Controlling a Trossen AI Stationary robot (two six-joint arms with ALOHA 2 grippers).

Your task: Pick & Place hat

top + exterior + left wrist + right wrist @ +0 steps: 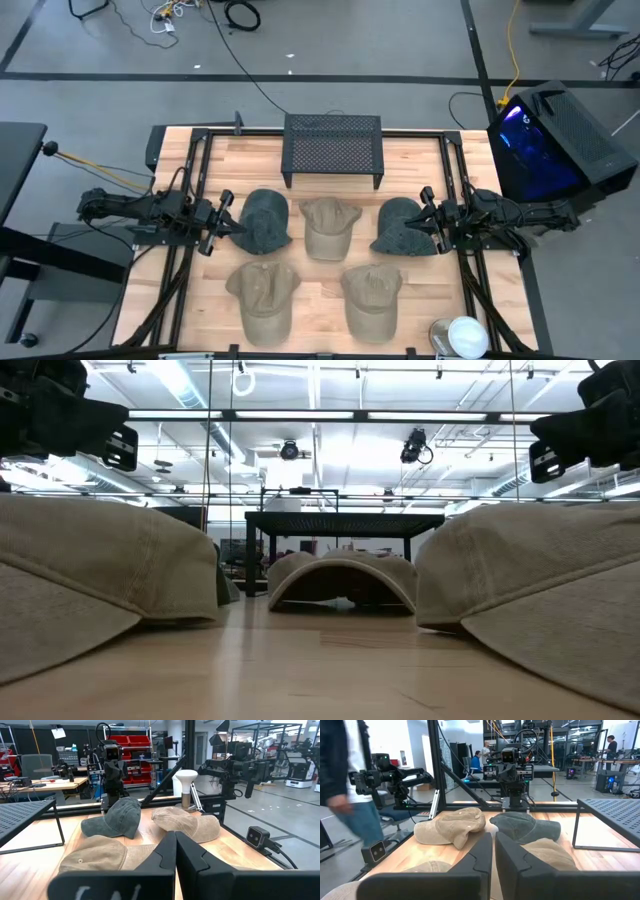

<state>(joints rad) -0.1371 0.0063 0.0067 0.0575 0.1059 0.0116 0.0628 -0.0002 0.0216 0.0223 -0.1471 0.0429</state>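
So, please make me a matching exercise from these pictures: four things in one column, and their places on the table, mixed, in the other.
Things:
1. left gripper
2. right gripper
3. black mesh rack
4. white lamp

Places:
A. table's near right corner
B. beside the grey hat on the right
C. far edge, middle
D. beside the grey hat on the left

Pairs: 1-D, 2-B, 3-C, 4-A

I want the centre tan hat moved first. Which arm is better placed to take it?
Neither clearly. The centre tan hat lies about midway between the left tool and the right tool, and a grey hat sits in front of each. Both tools look shut.
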